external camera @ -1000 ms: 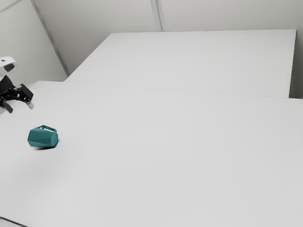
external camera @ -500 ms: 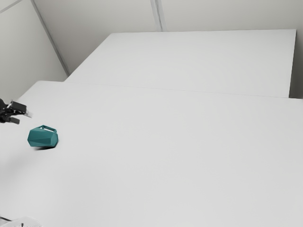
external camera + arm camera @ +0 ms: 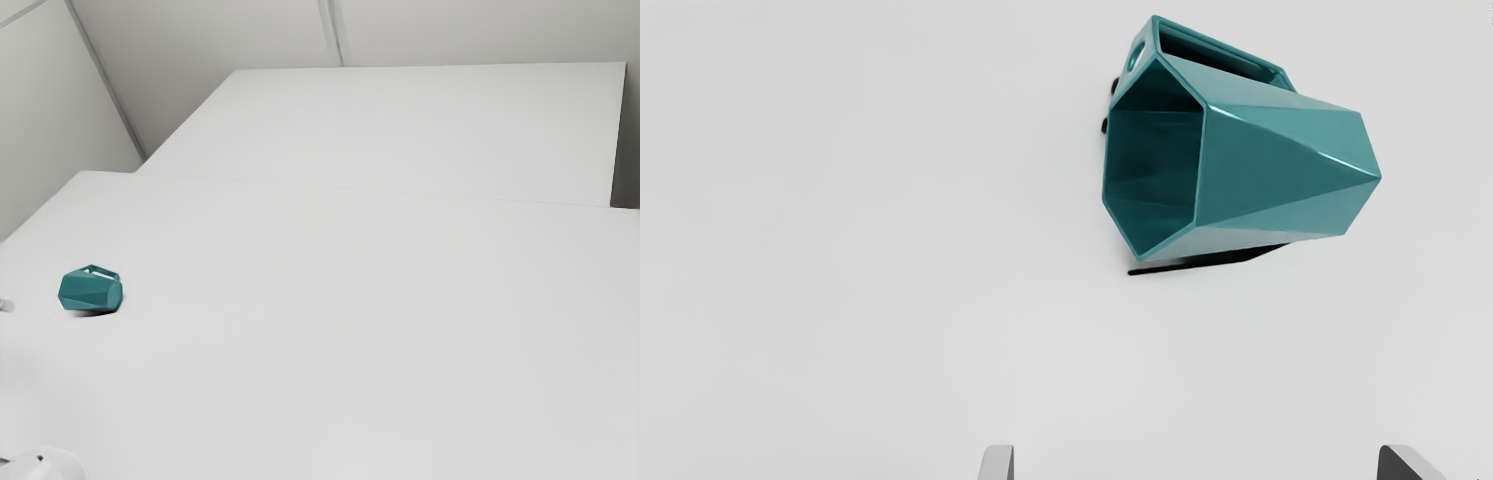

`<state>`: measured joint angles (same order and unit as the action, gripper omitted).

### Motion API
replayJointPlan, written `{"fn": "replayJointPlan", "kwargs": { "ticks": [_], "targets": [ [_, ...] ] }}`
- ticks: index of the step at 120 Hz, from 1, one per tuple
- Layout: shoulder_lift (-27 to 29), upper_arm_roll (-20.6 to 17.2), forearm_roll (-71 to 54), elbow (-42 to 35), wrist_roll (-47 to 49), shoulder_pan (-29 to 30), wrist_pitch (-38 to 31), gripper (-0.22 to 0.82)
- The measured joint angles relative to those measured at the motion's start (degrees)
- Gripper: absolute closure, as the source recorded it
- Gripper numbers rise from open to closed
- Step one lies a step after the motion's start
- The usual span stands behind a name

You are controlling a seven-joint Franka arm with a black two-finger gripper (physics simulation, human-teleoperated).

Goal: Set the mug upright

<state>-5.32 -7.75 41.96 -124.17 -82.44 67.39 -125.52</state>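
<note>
Pale grey walls [image 3: 50, 120] are seen behind a broad, plain white table [image 3: 350, 330], on which a faceted teal mug [image 3: 1260, 167] is laid on its side, near the table's edge at the exterior view's left. By the task's measure, the uprighting is yet to be achieved in this pose.

The black two-finger gripper with pale tips [image 3: 1198, 460] is held apart, with nothing gripped, and one of its tips is glimpsed at the exterior view's left edge, beside the mug and clear of it. In the wrist view the mug is found out ahead of the fingertips, its body offset toward one finger, and its hollow six-sided mouth [image 3: 1153, 153] is set nearer the midline. The angular teal handle [image 3: 1220, 48] is placed on the side away from the fingers.

The long axis is run roughly along the line joining the two tips, slightly skewed, rather than across it. If the body is to be pinched across its flanks, a sizeable turn of the hand would be called for, along with an advance toward the mug; otherwise it might be caught end to end, or rolled.
</note>
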Motion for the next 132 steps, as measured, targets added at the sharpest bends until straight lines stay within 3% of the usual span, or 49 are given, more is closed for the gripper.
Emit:
{"fn": "replayJointPlan", "kwargs": {
  "ticks": [13, 56, 132],
  "targets": [
    [-1.31, -0.26, 0.11, 0.04, -3.83, -2.58, -1.42, 0.01],
    [-4.10, -1.88, 1.20, 0.10, -12.53, -2.92, -5.52, 0.02],
    [-10.64, -3.96, 4.89, 2.71, -19.51, -6.68, -9.49, 0.04]
  ]
}}
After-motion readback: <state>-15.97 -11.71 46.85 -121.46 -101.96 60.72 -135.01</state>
